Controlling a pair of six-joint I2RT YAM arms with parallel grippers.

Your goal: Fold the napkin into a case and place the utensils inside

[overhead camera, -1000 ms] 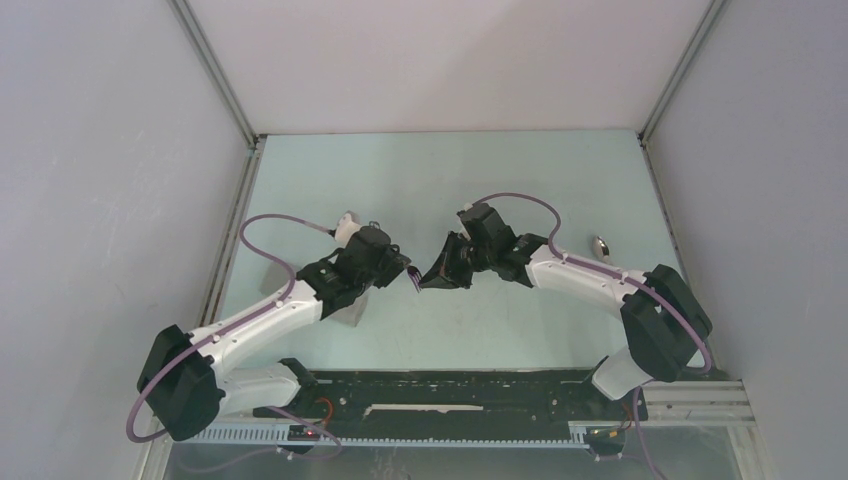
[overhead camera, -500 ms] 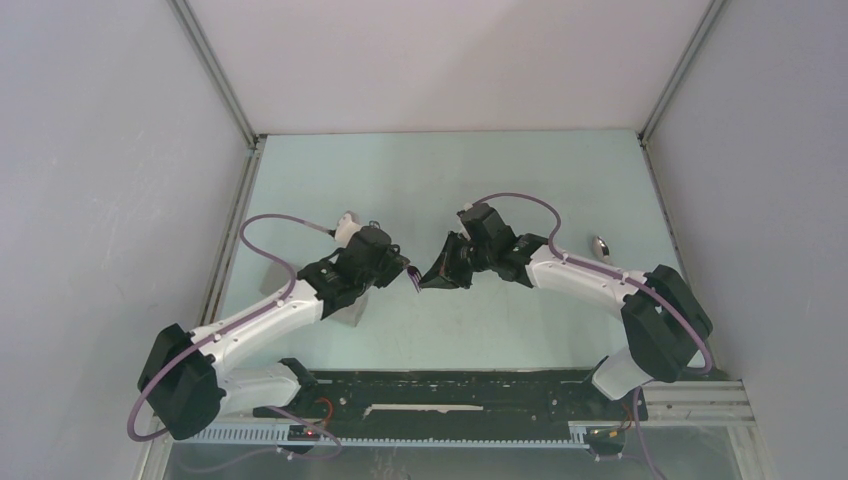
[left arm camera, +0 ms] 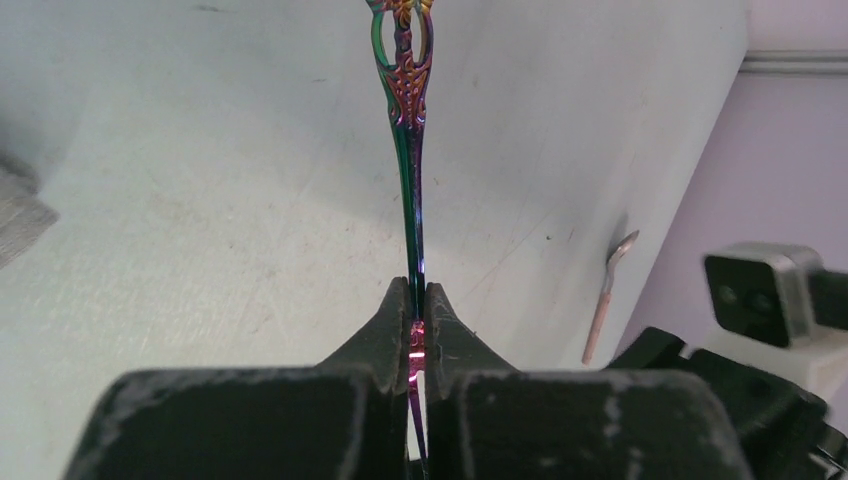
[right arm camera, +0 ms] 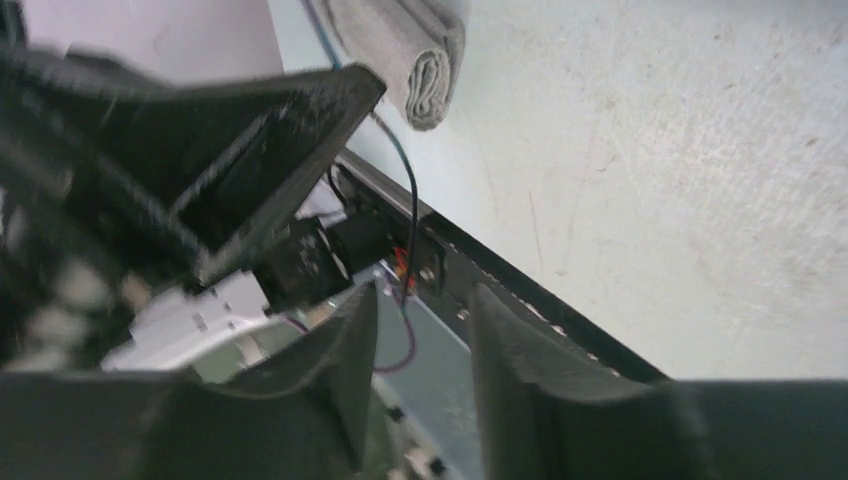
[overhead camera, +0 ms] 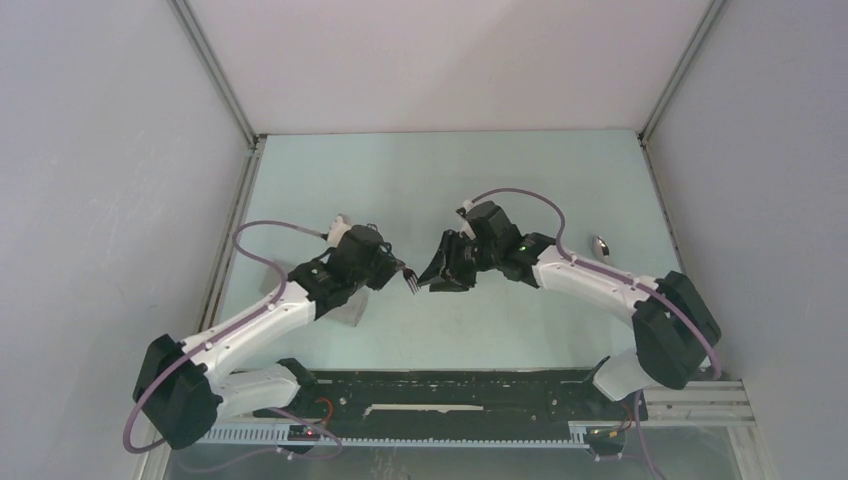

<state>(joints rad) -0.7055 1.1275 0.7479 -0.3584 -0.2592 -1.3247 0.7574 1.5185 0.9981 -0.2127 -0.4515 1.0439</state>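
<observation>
My left gripper (overhead camera: 394, 272) (left arm camera: 417, 296) is shut on the fork (overhead camera: 409, 283) (left arm camera: 411, 150), a thin iridescent metal piece that sticks straight out past its fingertips. Just to the fork's right, my right gripper (overhead camera: 433, 280) (right arm camera: 424, 300) stands open with nothing between its fingers. The folded grey-beige napkin (overhead camera: 348, 314) (right arm camera: 415, 55) lies on the table, partly hidden under my left arm. The spoon (overhead camera: 601, 246) (left arm camera: 609, 295), with a pinkish handle, lies on the table at the far right.
The pale green table (overhead camera: 450, 180) is boxed in by white walls on three sides. A black rail (overhead camera: 450, 395) runs along the near edge between the arm bases. The two wrists hang close together mid-table.
My right gripper has opened and let go of the fork. My left gripper has shut on it. The left arm has shifted slightly left.
</observation>
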